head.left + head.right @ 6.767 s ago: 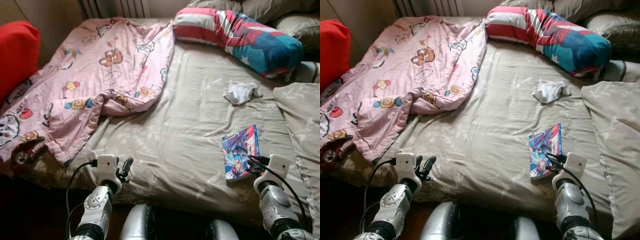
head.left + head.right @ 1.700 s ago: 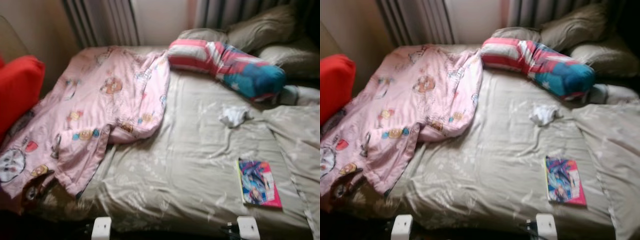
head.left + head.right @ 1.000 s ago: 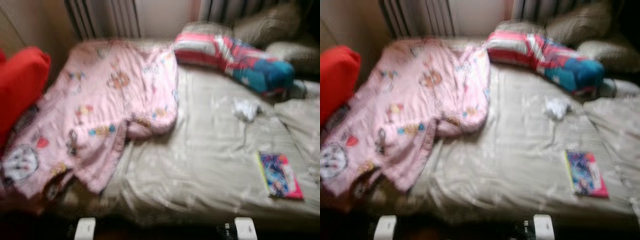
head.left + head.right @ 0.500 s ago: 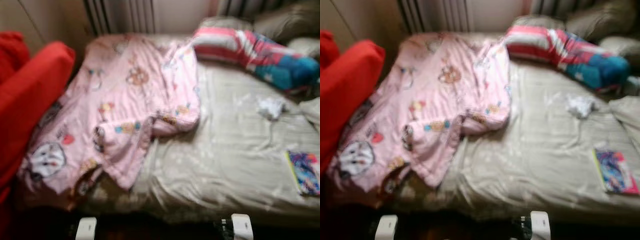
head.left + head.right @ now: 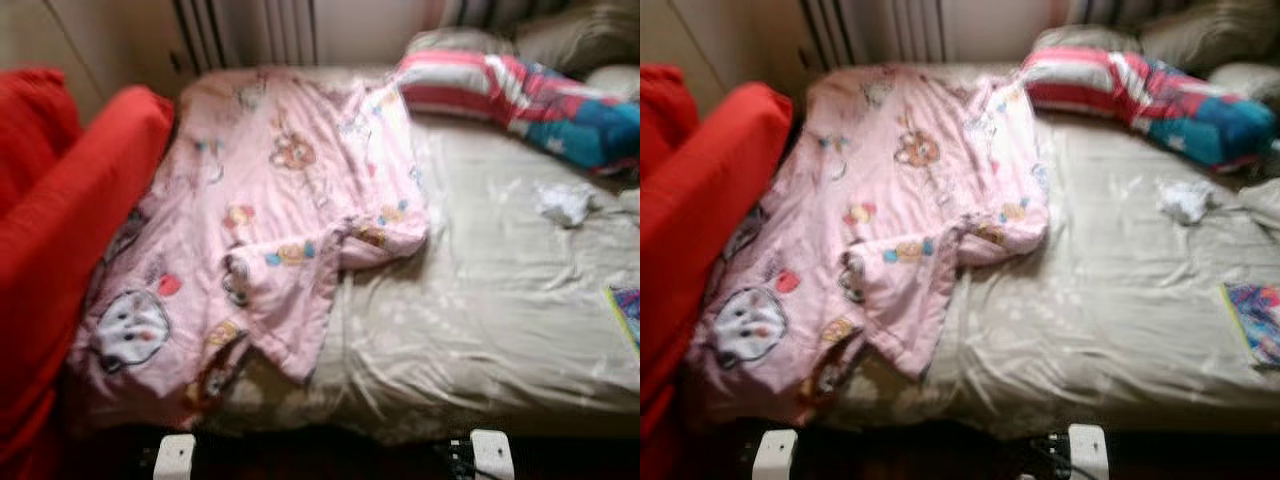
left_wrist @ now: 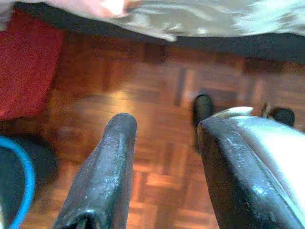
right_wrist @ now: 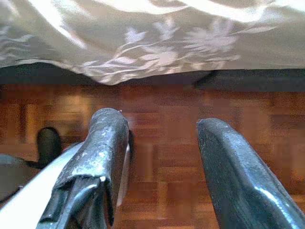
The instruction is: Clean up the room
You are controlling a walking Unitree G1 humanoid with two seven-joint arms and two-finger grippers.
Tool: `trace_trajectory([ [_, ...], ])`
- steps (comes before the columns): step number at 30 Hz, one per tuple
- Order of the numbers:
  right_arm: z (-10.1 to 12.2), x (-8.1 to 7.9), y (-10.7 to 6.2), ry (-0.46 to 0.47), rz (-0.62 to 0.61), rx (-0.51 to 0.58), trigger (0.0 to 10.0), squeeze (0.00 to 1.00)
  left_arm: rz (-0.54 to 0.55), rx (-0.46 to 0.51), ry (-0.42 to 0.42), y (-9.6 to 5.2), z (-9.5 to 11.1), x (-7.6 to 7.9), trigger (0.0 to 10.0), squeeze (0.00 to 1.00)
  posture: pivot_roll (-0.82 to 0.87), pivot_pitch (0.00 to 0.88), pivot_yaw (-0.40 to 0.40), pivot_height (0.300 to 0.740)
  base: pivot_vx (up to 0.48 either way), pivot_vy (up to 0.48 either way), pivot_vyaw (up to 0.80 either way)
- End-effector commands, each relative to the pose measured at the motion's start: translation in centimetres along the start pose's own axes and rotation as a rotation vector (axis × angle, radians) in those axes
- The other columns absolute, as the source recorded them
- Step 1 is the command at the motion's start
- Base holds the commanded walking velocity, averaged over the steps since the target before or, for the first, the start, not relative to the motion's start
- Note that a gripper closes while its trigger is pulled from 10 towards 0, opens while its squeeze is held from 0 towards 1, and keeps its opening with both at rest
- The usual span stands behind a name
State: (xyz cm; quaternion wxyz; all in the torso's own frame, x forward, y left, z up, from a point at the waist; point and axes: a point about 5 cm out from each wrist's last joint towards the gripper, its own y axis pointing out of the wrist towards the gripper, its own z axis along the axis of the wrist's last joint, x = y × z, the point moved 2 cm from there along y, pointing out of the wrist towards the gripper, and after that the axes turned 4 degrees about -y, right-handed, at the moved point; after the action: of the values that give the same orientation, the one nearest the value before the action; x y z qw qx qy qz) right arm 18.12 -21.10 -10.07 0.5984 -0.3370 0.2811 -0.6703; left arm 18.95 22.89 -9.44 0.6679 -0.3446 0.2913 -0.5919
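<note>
You are facing a bed (image 5: 500,330) with a pink cartoon-print blanket (image 5: 270,220) crumpled over its left half, long axis running from the headboard end down to the near left edge, where it overhangs. A white sock (image 5: 1185,200) and a book (image 5: 1255,320) lie to the right. Your left tool (image 6: 162,157) and right tool (image 7: 162,162) hang low over parquet floor (image 7: 162,109), both released, fingers apart, empty.

We see a bed (image 5: 500,330) carrying a pink blanket (image 5: 270,220) over its left edge, a striped pillow (image 5: 520,95) at the head, a white sock (image 5: 565,203), and a book (image 5: 1255,320) near the right edge.
</note>
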Motion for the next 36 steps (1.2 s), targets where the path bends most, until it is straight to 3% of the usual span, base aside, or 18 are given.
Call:
trace_trajectory([
  [1,-1.2,0.4,-0.3,0.011,-0.013,-0.041,10.0,0.00,0.002,-0.035,0.000,-0.2,-1.2,0.0,10.0,0.00,-0.06,0.149,0.070,0.738,0.000,0.379,0.00],
  [22,-1.4,0.0,-0.3,0.022,-0.019,-0.043,10.0,0.00,-0.007,-0.037,0.016,-0.2,-1.3,0.2,10.0,0.00,-0.07,0.125,0.067,0.738,0.000,0.358,0.00],
  [36,-1.5,1.2,-0.4,-0.004,-0.020,-0.042,10.0,0.00,-0.029,-0.025,0.019,-0.1,-1.1,0.5,10.0,0.00,-0.06,0.155,0.060,0.738,0.000,0.000,0.03],
])
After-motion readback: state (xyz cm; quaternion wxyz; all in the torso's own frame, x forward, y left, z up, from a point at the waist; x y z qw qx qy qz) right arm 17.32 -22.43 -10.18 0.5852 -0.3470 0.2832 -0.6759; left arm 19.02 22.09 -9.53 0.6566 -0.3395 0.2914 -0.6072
